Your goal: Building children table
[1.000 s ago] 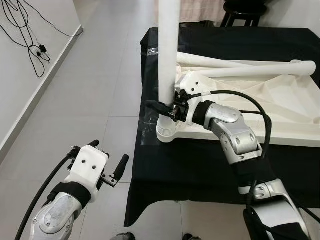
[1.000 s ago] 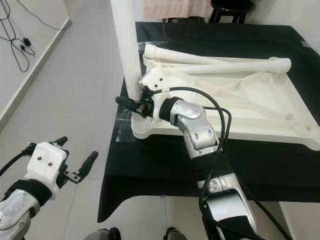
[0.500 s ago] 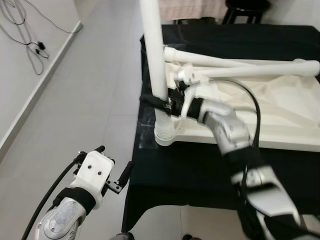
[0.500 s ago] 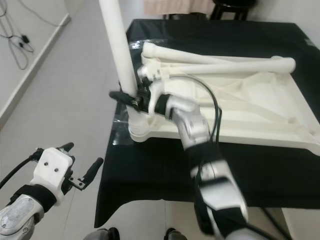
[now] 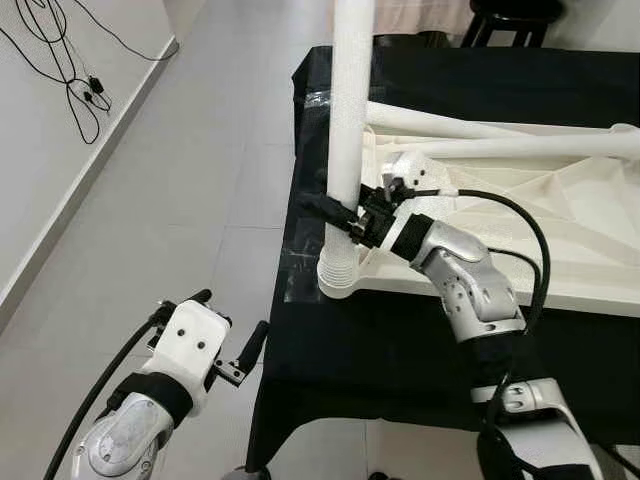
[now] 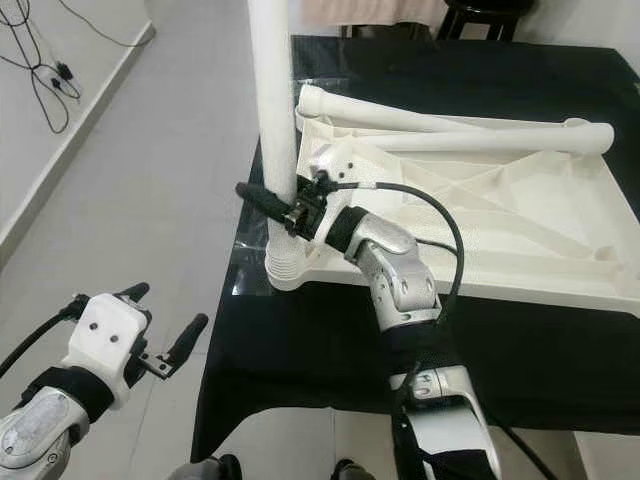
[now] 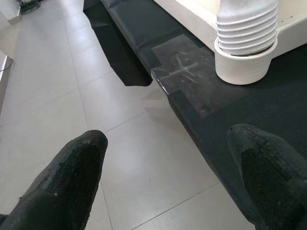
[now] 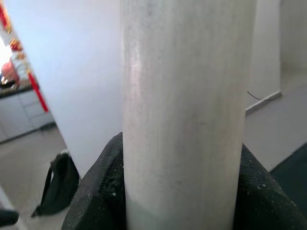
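Black cloth (image 5: 380, 340) covers the desk and hangs over its near edge; a clear tape patch (image 7: 189, 72) sits at the near-left corner. Grey tile floor (image 5: 180, 210), black cables (image 5: 65, 60) against the left wall, dark stool (image 5: 515, 15) past the far edge.

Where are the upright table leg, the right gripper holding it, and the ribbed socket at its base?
upright table leg (image 5: 348, 110), left eye view, on its smooth shaft above the grip.
right gripper (image 6: 283, 212), right eye view, where its black fingers clamp the leg.
ribbed socket (image 7: 246, 38), left wrist view, on its ringed side.
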Controlling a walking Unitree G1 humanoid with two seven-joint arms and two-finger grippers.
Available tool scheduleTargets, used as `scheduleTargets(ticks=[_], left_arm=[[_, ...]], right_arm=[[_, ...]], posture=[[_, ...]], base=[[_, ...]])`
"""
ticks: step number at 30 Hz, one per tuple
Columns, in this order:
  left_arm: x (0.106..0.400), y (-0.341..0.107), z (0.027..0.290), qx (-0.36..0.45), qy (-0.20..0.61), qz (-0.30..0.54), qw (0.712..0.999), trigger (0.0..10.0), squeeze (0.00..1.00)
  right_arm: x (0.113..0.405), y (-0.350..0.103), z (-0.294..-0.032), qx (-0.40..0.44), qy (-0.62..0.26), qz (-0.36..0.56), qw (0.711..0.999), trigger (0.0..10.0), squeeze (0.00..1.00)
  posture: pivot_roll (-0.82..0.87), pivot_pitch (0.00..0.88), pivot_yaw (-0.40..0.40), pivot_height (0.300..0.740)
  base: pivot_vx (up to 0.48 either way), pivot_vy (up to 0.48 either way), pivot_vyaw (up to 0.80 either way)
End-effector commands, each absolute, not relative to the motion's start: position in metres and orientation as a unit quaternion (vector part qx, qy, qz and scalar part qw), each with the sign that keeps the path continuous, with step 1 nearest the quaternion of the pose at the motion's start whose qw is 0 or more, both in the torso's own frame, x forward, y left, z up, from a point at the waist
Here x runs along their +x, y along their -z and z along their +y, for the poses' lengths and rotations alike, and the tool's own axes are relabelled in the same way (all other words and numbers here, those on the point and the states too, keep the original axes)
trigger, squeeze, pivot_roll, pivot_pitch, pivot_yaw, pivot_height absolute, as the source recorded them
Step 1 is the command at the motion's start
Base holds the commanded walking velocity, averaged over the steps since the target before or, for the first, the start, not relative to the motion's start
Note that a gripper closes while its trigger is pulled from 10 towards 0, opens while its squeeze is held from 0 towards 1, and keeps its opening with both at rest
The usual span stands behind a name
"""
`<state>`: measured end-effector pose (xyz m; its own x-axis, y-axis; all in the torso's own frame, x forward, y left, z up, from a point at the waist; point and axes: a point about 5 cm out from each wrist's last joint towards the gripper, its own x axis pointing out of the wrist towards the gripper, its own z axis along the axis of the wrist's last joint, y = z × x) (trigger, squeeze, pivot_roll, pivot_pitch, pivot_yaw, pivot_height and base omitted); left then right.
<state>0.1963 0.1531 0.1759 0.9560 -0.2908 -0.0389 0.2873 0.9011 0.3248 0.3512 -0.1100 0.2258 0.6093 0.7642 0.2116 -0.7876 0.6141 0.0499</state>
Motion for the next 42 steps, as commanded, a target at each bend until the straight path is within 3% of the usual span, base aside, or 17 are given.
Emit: scheduleTargets(ticks=[1, 7, 15, 20, 23, 26, 27, 32, 34, 38, 42], left_arm=[[0.194, -0.174, 0.155, 0.175, 0.15, 0.005, 0.973, 10.0, 0.0], [0.196, -0.175, 0.156, 0.178, 0.148, 0.003, 0.973, 10.0, 0.0], [0.204, -0.189, 0.16, 0.176, 0.143, -0.024, 0.974, 10.0, 0.0], [0.223, -0.231, 0.166, 0.136, 0.144, -0.092, 0.976, 10.0, 0.0], [0.234, -0.281, 0.166, 0.088, 0.198, -0.17, 0.961, 10.0, 0.0], [0.235, -0.292, 0.165, 0.072, 0.217, -0.187, 0.955, 10.0, 0.0], [0.237, -0.319, 0.158, 0.019, 0.274, -0.232, 0.933, 10.0, 1.0], [0.237, -0.337, 0.154, -0.011, 0.348, -0.261, 0.9, 10.0, 1.0], [0.239, -0.348, 0.145, -0.012, 0.412, -0.265, 0.871, 10.0, 1.0], [0.241, -0.351, 0.141, -0.012, 0.428, -0.265, 0.864, 10.0, 1.0], [0.249, -0.356, 0.124, -0.016, 0.463, -0.246, 0.851, 10.0, 1.0]], right_arm=[[0.351, -0.19, -0.123, 0.087, -0.394, -0.009, 0.915, 10.0, 0.0], [0.334, -0.19, -0.127, 0.117, -0.424, -0.054, 0.896, 10.0, 0.0], [0.334, -0.212, -0.135, 0.123, -0.422, -0.108, 0.892, 10.0, 0.0], [0.338, -0.242, -0.138, 0.127, -0.419, -0.159, 0.885, 10.0, 0.0], [0.338, -0.261, -0.136, 0.135, -0.42, -0.194, 0.876, 10.0, 0.0], [0.337, -0.264, -0.135, 0.135, -0.42, -0.201, 0.874, 10.0, 0.0], [0.338, -0.269, -0.13, 0.089, -0.418, -0.208, 0.88, 10.0, 0.0], [0.338, -0.268, -0.114, -0.004, -0.418, -0.2, 0.886, 10.0, 0.0], [0.334, -0.268, -0.096, -0.053, -0.435, -0.198, 0.877, 10.0, 0.0], [0.331, -0.268, -0.09, -0.066, -0.444, -0.199, 0.871, 10.0, 0.0], [0.321, -0.267, -0.066, -0.081, -0.48, -0.206, 0.849, 10.0, 0.0]], posture=[[0.08, 0.215, 0.02, 0.74], [0.08, 0.209, 0.025, 0.74], [0.08, 0.193, 0.026, 0.74], [0.08, 0.16, 0.028, 0.74], [0.08, 0.13, 0.032, 0.74], [0.08, 0.13, 0.032, 0.74], [0.08, 0.113, 0.037, 0.74], [0.07, 0.097, 0.038, 0.74], [0.07, 0.083, 0.041, 0.74], [0.06, 0.078, 0.043, 0.74], [0.05, 0.063, 0.053, 0.74]], base=[[0.0, 0.0, 0.0], [0.0, 0.0, 0.0], [0.0, 0.0, 0.0], [0.0, 0.0, 0.0], [0.0, 0.0, 0.0], [0.0, 0.0, 0.0], [0.0, 0.0, 0.0], [0.0, 0.0, 0.0], [0.0, 0.0, 0.0], [0.0, 0.0, 0.0], [0.0, 0.0, 0.0]])
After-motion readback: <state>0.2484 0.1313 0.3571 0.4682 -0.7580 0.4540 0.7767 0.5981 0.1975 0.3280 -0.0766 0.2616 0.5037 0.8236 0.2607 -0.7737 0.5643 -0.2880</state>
